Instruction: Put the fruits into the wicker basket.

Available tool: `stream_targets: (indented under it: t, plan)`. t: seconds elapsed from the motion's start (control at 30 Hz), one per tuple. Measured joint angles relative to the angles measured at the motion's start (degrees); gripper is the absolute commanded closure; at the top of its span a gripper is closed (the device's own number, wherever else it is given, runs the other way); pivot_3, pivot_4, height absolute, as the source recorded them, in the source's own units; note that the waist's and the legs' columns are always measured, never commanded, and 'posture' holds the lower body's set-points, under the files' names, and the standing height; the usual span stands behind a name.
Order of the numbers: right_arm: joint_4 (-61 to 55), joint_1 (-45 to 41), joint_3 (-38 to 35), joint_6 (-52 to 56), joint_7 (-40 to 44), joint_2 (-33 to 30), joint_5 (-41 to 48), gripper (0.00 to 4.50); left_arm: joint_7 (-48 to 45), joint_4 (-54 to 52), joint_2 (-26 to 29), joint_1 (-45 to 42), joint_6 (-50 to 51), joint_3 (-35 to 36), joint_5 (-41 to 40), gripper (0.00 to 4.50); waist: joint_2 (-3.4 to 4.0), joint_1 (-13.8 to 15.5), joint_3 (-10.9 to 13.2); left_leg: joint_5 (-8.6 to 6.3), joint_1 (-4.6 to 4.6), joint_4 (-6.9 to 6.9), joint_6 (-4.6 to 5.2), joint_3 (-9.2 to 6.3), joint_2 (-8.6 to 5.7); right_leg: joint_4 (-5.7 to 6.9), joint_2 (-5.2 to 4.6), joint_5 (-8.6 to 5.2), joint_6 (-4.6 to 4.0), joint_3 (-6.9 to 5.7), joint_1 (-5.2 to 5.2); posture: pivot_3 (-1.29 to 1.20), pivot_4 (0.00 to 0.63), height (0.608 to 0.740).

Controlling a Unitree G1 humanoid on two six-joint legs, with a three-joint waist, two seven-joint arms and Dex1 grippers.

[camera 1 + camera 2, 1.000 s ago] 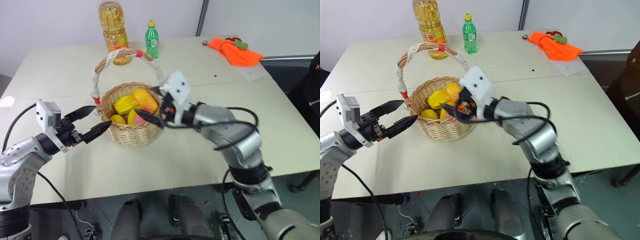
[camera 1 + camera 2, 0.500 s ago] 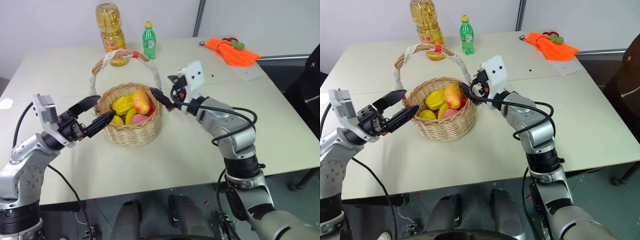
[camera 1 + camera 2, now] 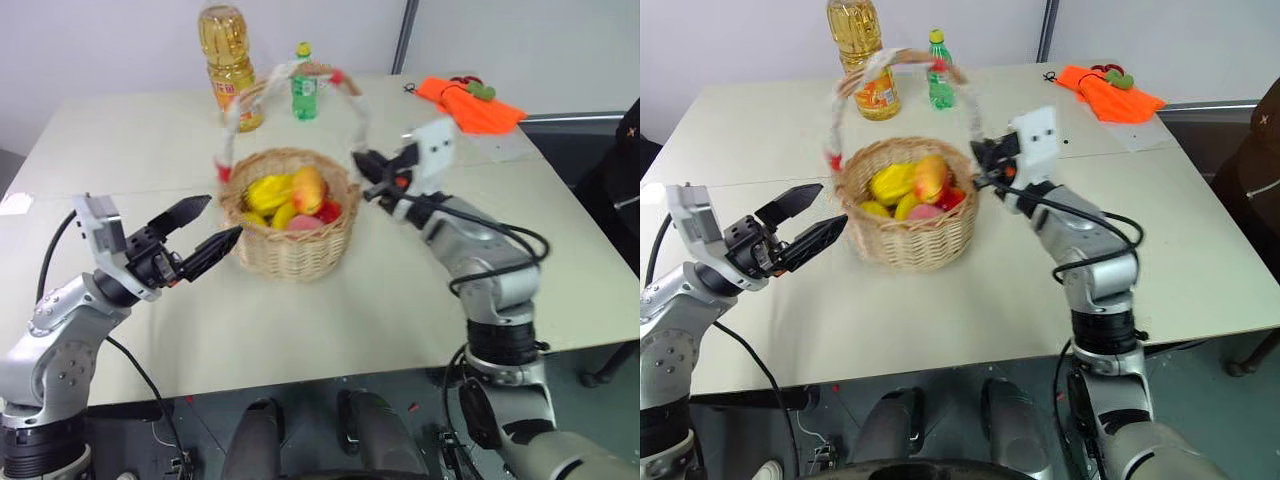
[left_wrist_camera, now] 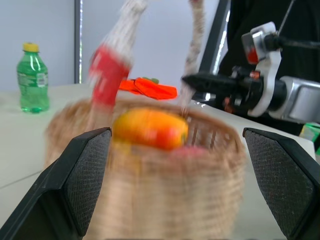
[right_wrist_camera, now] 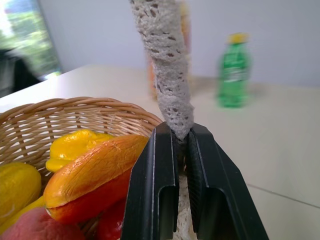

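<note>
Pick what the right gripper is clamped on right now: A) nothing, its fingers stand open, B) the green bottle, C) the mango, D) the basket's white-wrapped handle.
D: in the right wrist view the right gripper is shut on the white-wrapped handle of the wicker basket.

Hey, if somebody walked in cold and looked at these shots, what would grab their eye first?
Probably the wicker basket mid-table, piled with yellow and red fruit, a mango on top. Next, the right gripper, shut on the base of the basket's white lace-wrapped handle. The left gripper hangs open just beside the basket, and an oil bottle and a green bottle stand behind.
</note>
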Motion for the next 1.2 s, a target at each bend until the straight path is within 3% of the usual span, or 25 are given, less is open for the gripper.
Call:
stream_targets:
  t: [0.1, 0.33, 0.37, 0.53, 0.67, 0.87, 1.0, 1.2]
  plan:
    - [1.93, 2.13, -8.28, -0.61, -3.59, -5.99, -2.45, 4.48, -0.01, -0.09, -0.31, -0.09, 0.00, -0.83, 0.00, 0.00, 0.00, 0.59, 0.00, 0.00, 0.01, -0.01, 0.00, 0.05, -0.04, -0.05, -0.02, -0.02, -0.04, 0.06, 0.00, 0.00, 0.150, 0.740]
    - [13.74, 2.90, -15.77, -4.97, -8.97, -11.42, -6.83, 4.48, -1.02, 1.87, -1.03, -3.29, -0.60, -5.55, 2.52, 0.00, 0.04, -0.09, -0.01, 0.00, 0.14, -0.07, 0.01, 0.12, -0.02, 0.02, 0.07, 0.01, -0.02, 0.18, 0.01, 0.00, 0.150, 0.740]
    - [14.70, 2.87, -16.08, -5.75, -9.32, -11.40, -6.77, 3.67, -0.95, 2.37, -1.31, -3.74, -0.87, -6.17, 3.18, 0.00, 0.04, -0.20, -0.01, 0.00, 0.14, -0.07, 0.01, 0.11, -0.02, 0.03, 0.07, 0.02, 0.01, 0.18, 0.01, 0.00, 0.150, 0.740]
    - [15.27, 3.24, -16.17, -7.45, -8.76, -12.13, -6.53, 1.31, 0.55, 3.98, -1.55, -3.99, -1.60, -7.02, 6.56, 0.00, 0.05, -0.72, -0.01, 0.00, 0.12, -0.05, 0.01, 0.11, -0.02, 0.04, 0.06, 0.09, 0.15, 0.18, 0.01, 0.00, 0.150, 0.740]
    - [12.69, 8.43, -17.97, -8.87, -3.86, -14.03, -3.63, 1.31, 2.89, 4.89, -0.83, -2.88, -1.20, -6.83, 8.73, 0.00, 0.05, -0.59, -0.01, -0.01, 0.12, -0.06, 0.03, 0.10, -0.03, 0.03, 0.05, 0.06, 0.20, 0.18, 0.04, 0.00, 0.150, 0.740]
    - [6.78, 21.86, -21.42, -11.71, 10.83, -19.37, 2.64, 1.31, 4.12, 9.02, -0.08, 1.27, -2.42, -4.56, 12.25, 0.00, 0.07, -0.70, -0.02, -0.01, 0.18, -0.05, 0.04, 0.11, -0.03, 0.01, 0.04, -0.16, 0.24, 0.18, 0.09, 0.00, 0.150, 0.740]
    - [-0.98, 31.77, -15.57, -14.48, 22.22, -21.48, 4.50, 1.31, 4.50, 14.29, 1.62, 6.46, -6.06, -2.30, 17.75, 0.00, 0.10, -1.50, -0.04, -0.07, 0.37, -0.08, 0.12, 0.17, 0.12, 0.01, 0.12, -0.17, 0.15, 0.18, 0.18, 0.00, 0.150, 0.740]
    - [-3.34, 30.46, -4.46, -16.57, 25.39, -17.28, 4.89, 1.31, 4.87, 16.96, 0.39, 10.55, -11.65, -1.69, 22.48, 0.00, 0.08, -0.73, -0.03, -0.07, 0.26, 0.05, 0.09, 0.17, 0.06, -0.09, 0.02, -0.14, 0.05, 0.17, 0.18, 0.00, 0.150, 0.740]
